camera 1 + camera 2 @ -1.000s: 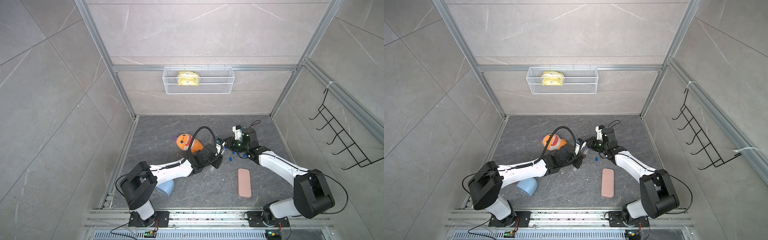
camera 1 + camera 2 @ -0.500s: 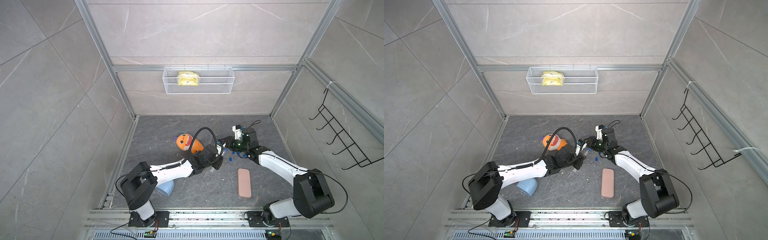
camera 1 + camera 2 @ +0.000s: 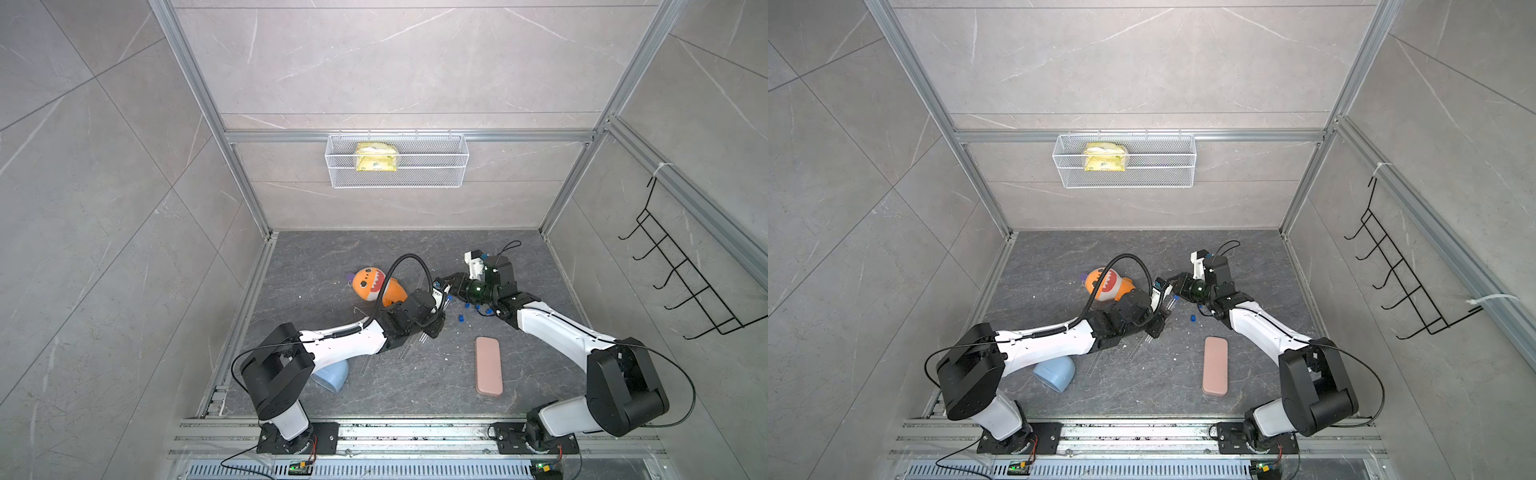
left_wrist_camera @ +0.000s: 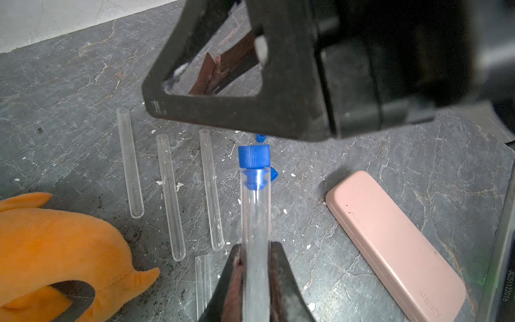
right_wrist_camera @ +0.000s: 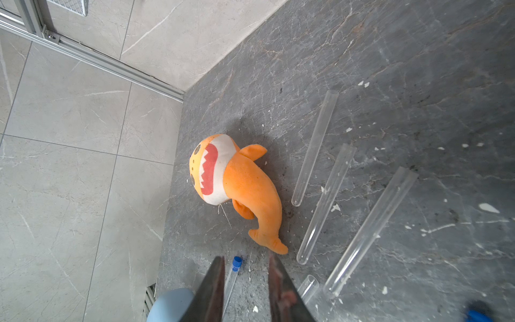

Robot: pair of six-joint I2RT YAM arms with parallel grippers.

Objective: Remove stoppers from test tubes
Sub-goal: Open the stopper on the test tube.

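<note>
**A:** Start with the overhead pair. Where are the arms?

**B:** In both top views they meet over the middle of the table [image 3: 316,257]. The left gripper [image 3: 438,314] has a test tube [image 3: 1169,304] lifted off the surface. Its blue stopper [image 3: 449,297] points at the right gripper [image 3: 450,286], which sits just beside it.

**A:** And around them?

**B:** Several loose stoppers [image 3: 460,318] lie on the table under the right arm. A pink case [image 3: 489,365] lies nearer the front rail and an orange plush shark [image 3: 370,284] toward the back wall. A pale blue cup [image 3: 332,376] sits under the left arm.

**A:** Left wrist view?

**B:** The fingers [image 4: 281,278] of the left gripper are clamped on the clear test tube, which juts forward with the stopper seated in its mouth. The right gripper hangs just over the stopper. A thin strip of table shows between them, so I read them as apart. Three open tubes [image 4: 170,195] lie side by side next to the shark, and a fourth is partly cut off beside a finger. Two of the loose stoppers lie beyond the held one.

**A:** Right wrist view?

**B:** The right gripper's fingers [image 5: 216,290] stand apart with nothing gripped. Through the gap, a thin capped tube [image 5: 230,281] lies on the table near the blue cup. The shark lies on its side, with the open tubes beside it.
</note>
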